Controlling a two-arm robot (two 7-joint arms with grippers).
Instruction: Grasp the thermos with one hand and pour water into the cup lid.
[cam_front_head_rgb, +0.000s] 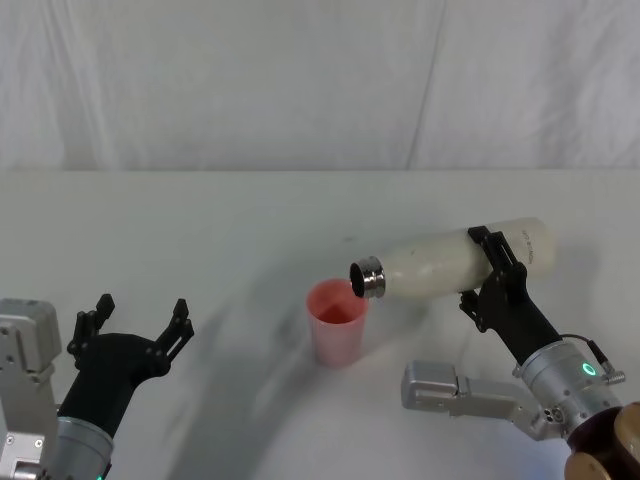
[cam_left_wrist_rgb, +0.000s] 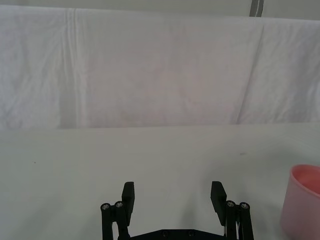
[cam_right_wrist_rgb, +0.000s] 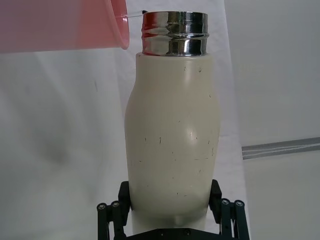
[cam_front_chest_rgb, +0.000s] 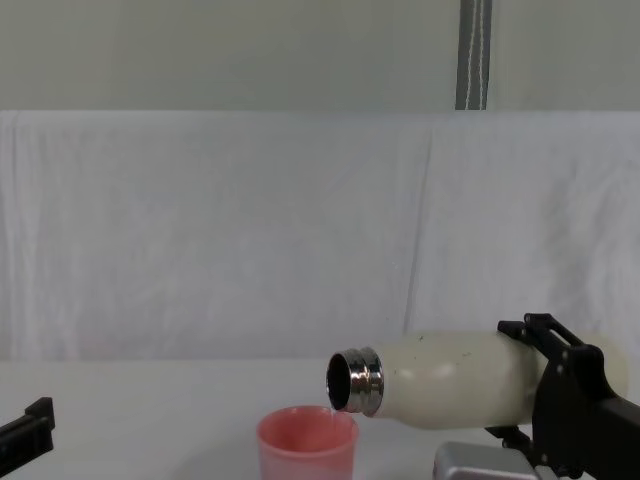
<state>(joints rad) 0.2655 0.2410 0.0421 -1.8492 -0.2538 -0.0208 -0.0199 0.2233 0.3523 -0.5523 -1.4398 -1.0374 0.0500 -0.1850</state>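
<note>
We hold the smooth, rigid thermos (cam_front_head_rgb: 455, 262) clamped at its lower body in the right gripper (cam_front_head_rgb: 492, 270), tilted over the light, easily tipped cup lid (cam_front_head_rgb: 336, 322); the left gripper (cam_front_head_rgb: 130, 328) hangs open, idle.

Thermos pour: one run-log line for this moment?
right gripper: shut on thermos | thermos: tipped, neck over cup lid | left gripper: open, idle

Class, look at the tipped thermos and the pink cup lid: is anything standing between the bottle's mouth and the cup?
Nothing visible does. The right gripper holds the thermos tipped nearly level, its open neck at the rim of the cup lid.
</note>
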